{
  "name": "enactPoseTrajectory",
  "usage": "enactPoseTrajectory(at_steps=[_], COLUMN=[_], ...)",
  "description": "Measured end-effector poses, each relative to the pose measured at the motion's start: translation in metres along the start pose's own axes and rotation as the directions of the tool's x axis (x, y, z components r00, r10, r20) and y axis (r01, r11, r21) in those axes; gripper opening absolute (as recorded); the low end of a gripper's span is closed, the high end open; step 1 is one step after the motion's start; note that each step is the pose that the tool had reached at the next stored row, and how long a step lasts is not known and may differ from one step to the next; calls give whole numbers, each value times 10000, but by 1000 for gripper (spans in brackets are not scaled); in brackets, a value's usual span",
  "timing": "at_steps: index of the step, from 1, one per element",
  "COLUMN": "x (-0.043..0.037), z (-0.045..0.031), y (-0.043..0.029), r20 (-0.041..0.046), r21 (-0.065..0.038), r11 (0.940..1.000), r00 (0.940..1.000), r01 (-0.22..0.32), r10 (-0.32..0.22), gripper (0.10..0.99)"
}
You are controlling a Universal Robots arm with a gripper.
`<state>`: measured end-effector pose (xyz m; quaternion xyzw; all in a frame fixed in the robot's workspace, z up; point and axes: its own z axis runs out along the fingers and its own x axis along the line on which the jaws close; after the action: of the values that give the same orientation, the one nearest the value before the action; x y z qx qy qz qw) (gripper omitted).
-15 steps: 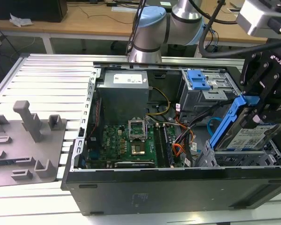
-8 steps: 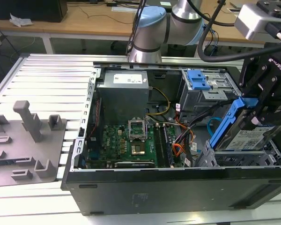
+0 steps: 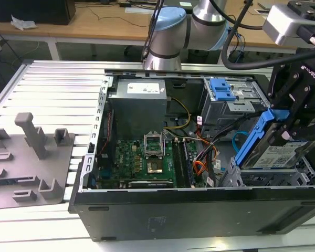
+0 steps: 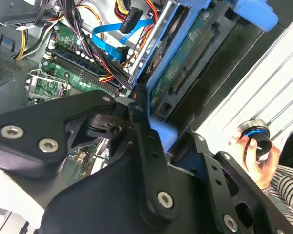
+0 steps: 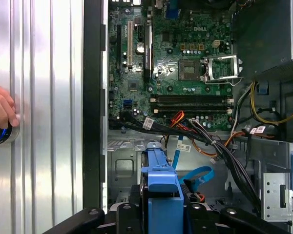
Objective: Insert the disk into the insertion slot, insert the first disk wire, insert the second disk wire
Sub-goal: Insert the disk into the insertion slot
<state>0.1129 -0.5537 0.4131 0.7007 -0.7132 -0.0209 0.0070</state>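
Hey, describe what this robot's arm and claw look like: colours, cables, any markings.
The arm is silver-grey tubing with light-blue joint caps; black cables loop beside it. The claw is matte black, built from angular linkage bars with silver screw heads, and carries white lettering. A pale grey camera box is mounted by it.

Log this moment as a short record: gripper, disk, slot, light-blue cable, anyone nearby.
gripper: shut on the disk, gripping its blue frame
disk: tilted, over the insertion slot, not yet seated
insertion slot: grey cage in the case, at the exterior view's right
second disk wire: loose loop in the case beside the slot, not joined to the disk
hand: on a round knob on the table
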Motion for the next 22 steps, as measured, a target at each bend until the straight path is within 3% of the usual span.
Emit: enactPoseTrajectory(at_steps=[1, 7, 8, 9, 10, 12, 19, 22], x=[0, 0, 0, 0, 0, 0, 0, 1], z=[0, 3, 3, 3, 3, 4, 8, 57], y=[0, 0, 0, 0, 0, 0, 0, -2], r20=[-1, 1, 0, 0, 0, 1, 2, 1], r21=[0, 0, 0, 0, -1, 0, 0, 0], r11=[10000, 10000, 10000, 10000, 10000, 10000, 10000, 10000], r00=[10000, 10000, 10000, 10000, 10000, 10000, 10000, 10000], r01=[0, 0, 0, 0, 0, -1, 0, 0], r10=[0, 0, 0, 0, 0, 1, 0, 0], gripper=[439, 427, 294, 235, 235, 106, 106, 106])
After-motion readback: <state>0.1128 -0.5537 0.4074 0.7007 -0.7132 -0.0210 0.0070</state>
